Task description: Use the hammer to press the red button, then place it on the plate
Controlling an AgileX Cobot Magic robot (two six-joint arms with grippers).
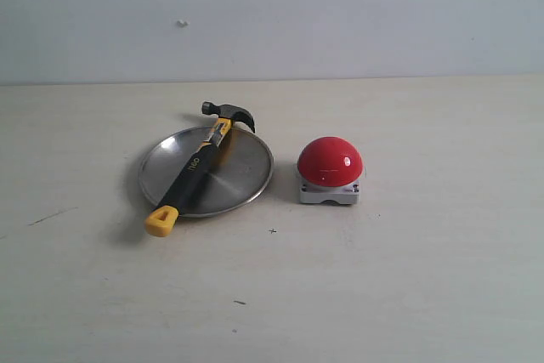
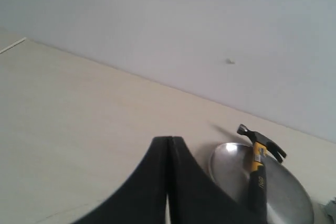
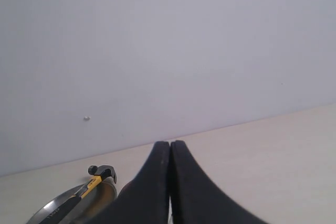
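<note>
- The hammer point(image 1: 197, 167) lies across the plate point(image 1: 242, 178). Its dark head is at about 1 o'clock, over the far rim, and its yellow end is at about 7 o'clock, overhanging the near rim onto the tabletop point(image 1: 408, 278).
- The red button point(image 1: 330, 161) sits on its grey base at 3 o'clock from the plate, just beside it and not touching.
- The left gripper point(image 2: 169, 139) has its black jaws pressed together with nothing between them. It is well apart from the hammer point(image 2: 258, 169).
- The right gripper point(image 3: 170, 142) likewise has its jaws closed and empty.
- In the left wrist view, the plate point(image 2: 286, 192) and the lower handle are cut off by the picture's edge. A grey sliver at the corner is too small to identify.
- In the right wrist view, the closed jaws hide part of the plate point(image 3: 50, 211). Only the head and yellow neck of the hammer point(image 3: 97, 177) show clearly, and a dark reddish patch beside the jaws cannot be made out.
- A pale marking runs along the black handle, too small and blurred to read.
- The wall point(image 1: 340, 14) carries one small speck, unclear in every view.
</note>
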